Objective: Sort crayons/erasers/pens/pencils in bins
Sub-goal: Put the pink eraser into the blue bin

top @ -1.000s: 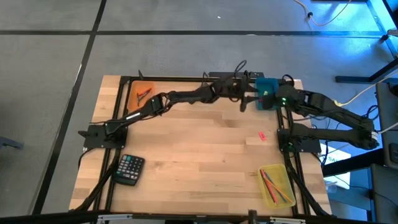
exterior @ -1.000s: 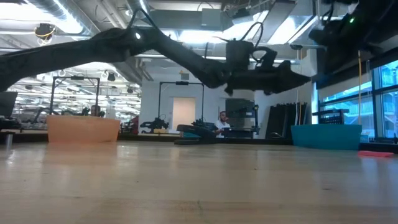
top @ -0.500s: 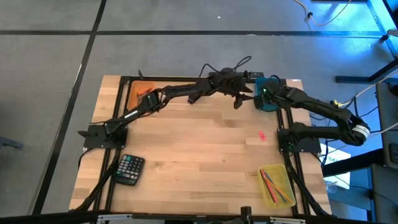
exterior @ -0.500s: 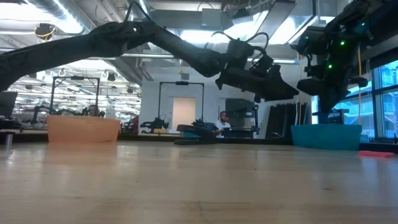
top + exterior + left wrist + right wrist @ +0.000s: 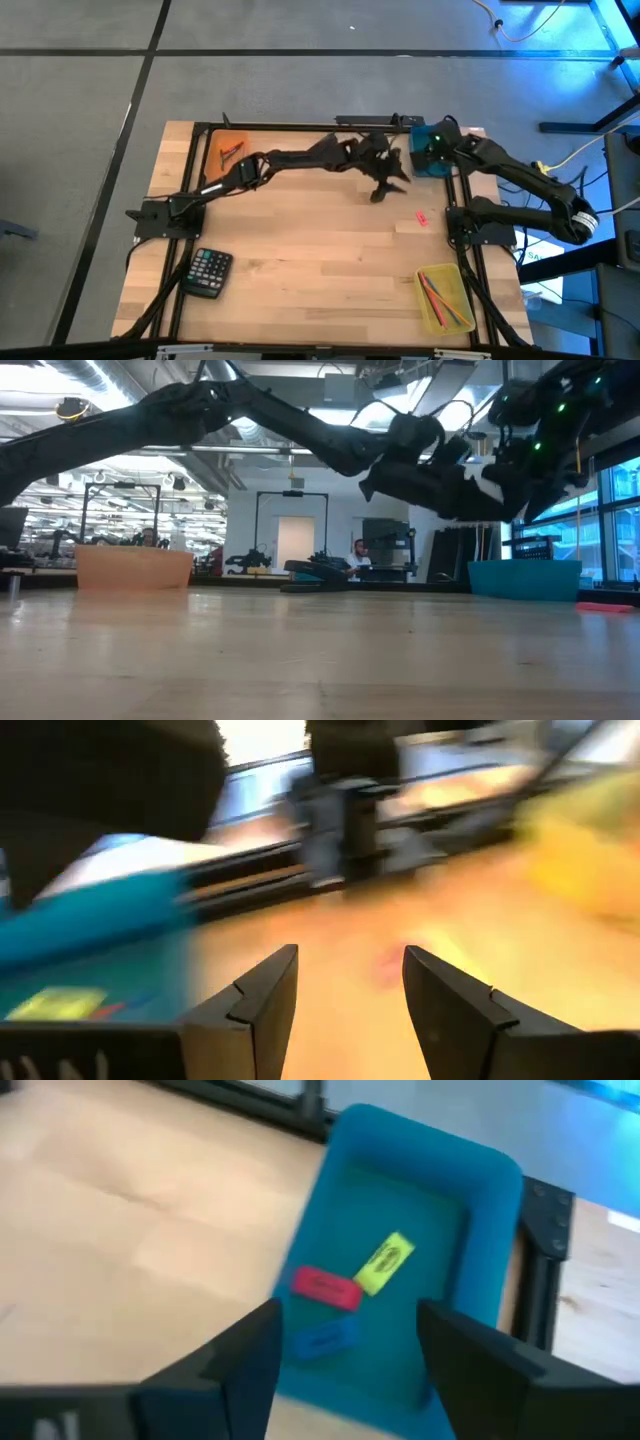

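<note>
Right gripper (image 5: 345,1370) hangs above the teal bin (image 5: 480,1180) at the far right of the tabletop (image 5: 300,260), its fingers spread apart and empty. Inside that bin lie three erasers: a yellow eraser (image 5: 383,1263), a pinkish-red eraser (image 5: 325,1288) and a blue eraser (image 5: 322,1338), close together. The left gripper (image 5: 345,995) is stretched across the far middle of the tabletop, just left of the teal bin, with its fingers also apart and nothing between them. A small red piece (image 5: 422,217), an eraser, lies loose on the wood nearer than the teal bin. The orange bin (image 5: 228,150) sits at the far left and the yellow bin (image 5: 445,298) at the near right, holding long thin sticks. Both arms crowd the same far-right corner, so the likeliest trouble is a collision between them, or a knock that shifts the teal bin, if either moves toward the loose piece without the other clearing away.
</note>
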